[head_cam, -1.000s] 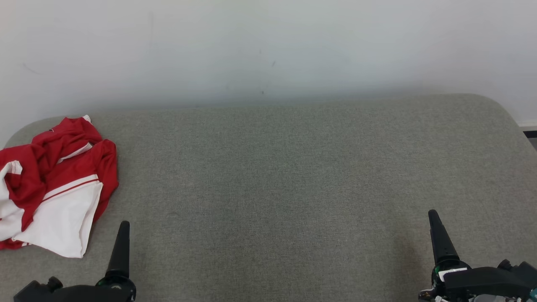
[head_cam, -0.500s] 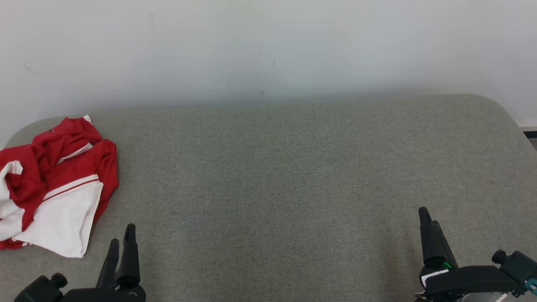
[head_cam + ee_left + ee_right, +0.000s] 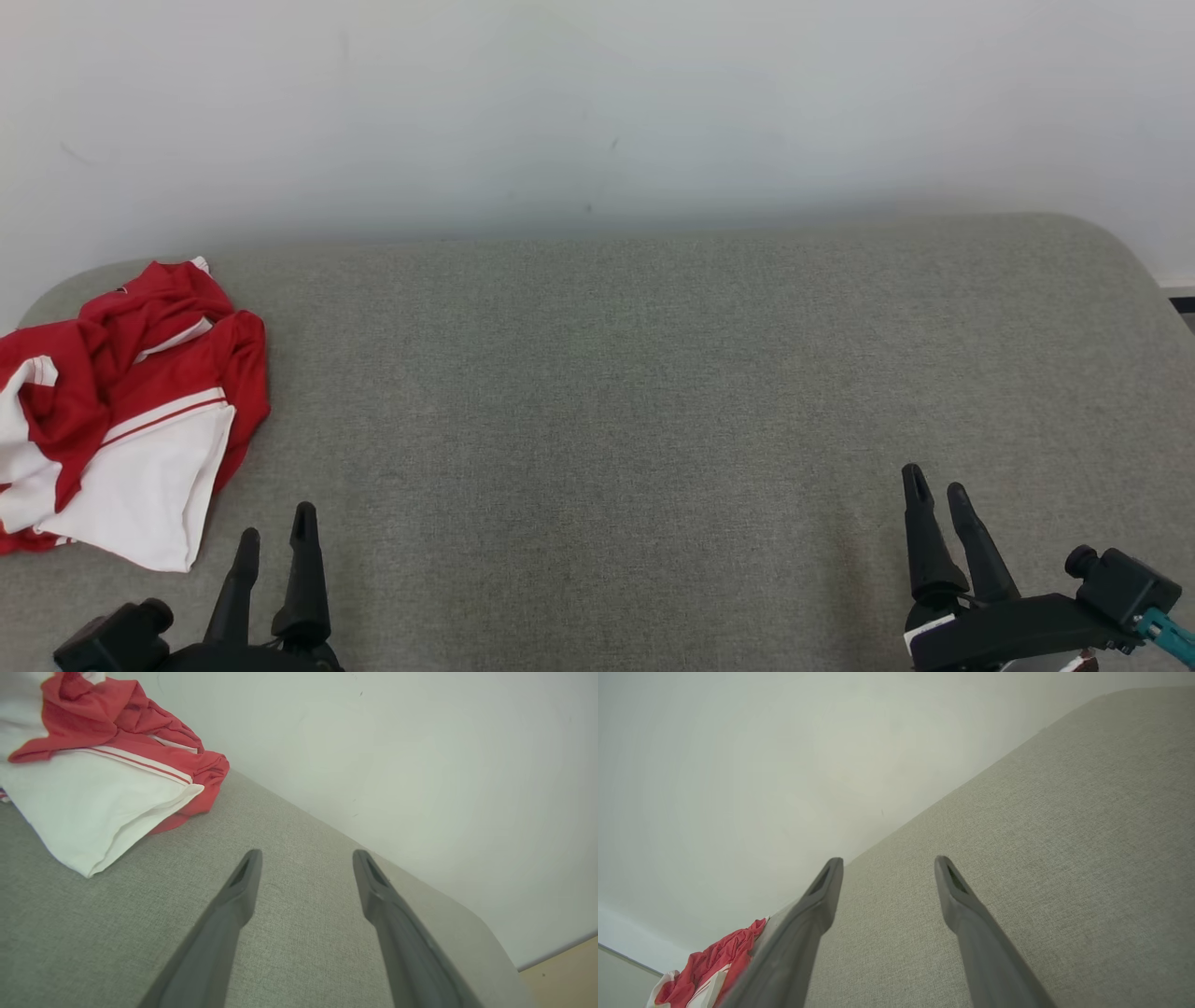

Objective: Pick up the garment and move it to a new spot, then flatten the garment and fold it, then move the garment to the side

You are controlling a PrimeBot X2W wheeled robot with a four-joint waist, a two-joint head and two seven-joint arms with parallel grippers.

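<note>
We see the garment [image 3: 121, 401] at nine o'clock on the grey desk [image 3: 653, 373] — a crumpled red heap with a white panel and thin striped trim. Left claw [image 3: 275, 523] at seven o'clock and right claw [image 3: 934, 479] at five both stand spread, holding nothing.

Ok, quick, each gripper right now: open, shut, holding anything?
Left gripper: open, empty, apart from the crumpled red-and-white garment.
Right gripper: open, empty, over the grey fabric surface.
</note>
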